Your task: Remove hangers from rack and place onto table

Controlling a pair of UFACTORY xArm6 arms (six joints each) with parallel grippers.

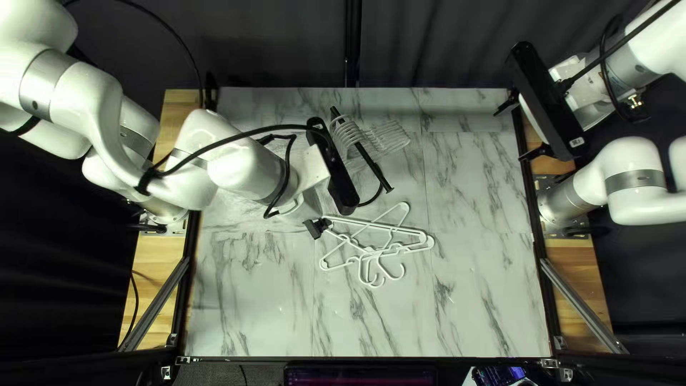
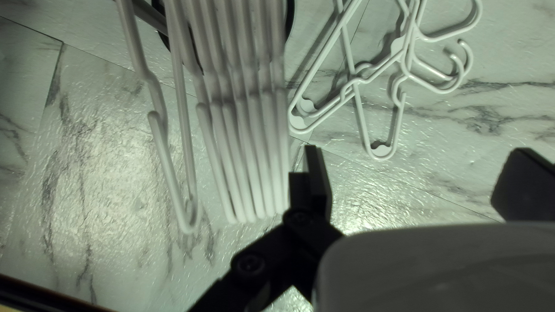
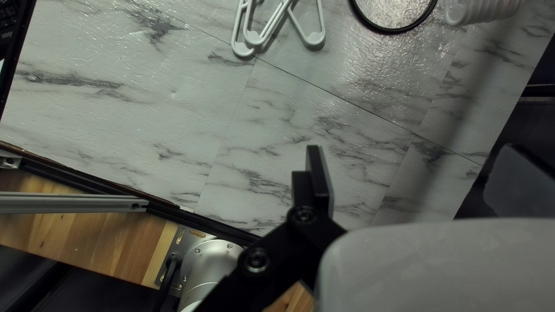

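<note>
Hangers, loose [image 1: 375,250]: white, several, overlapping in a pile flat on the marble-patterned desk [image 1: 250,300], centre of the top left view; hooks towards the lower edge.

Hangers, racked [image 1: 388,136]: white, a close row, upper centre of the same view, with one set apart from the row in the left wrist view.

Rack [image 1: 373,166]: black, bar at a slant beside the left arm's wrist; its round black base [image 3: 393,30] shows partly in the right wrist view.

Left gripper [image 1: 316,227]: one, centre of the top left view, near the loose pile; jaws spread apart, nothing gripped. Both lots of hangers lie ahead of it in its wrist view.

Right gripper [image 1: 522,127]: one, upper right of the top left view, well apart from the hangers; jaws parted wide, nothing gripped.

Curtain [image 1: 286,43]: dark, behind the desk's far edge.
</note>
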